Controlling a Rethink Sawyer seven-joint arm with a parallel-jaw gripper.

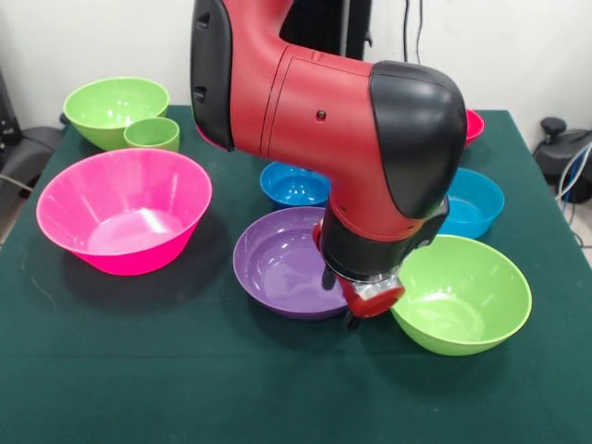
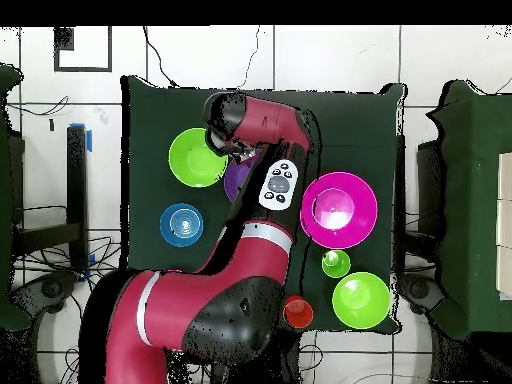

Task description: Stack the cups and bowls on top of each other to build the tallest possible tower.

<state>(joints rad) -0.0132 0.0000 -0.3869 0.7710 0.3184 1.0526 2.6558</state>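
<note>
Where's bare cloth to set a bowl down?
Free: the green cloth along the front edge, below the large pink plastic bowl and purple plastic bowl. Crowded: around the tool, between purple bowl and lime green plastic bowl.

A dark green surface [image 1: 139, 370] is spread with pink [image 1: 124, 209], purple [image 1: 277, 262], lime [image 1: 461, 293], blue [image 1: 293, 183] and red [image 1: 473, 125] bowls.
</note>
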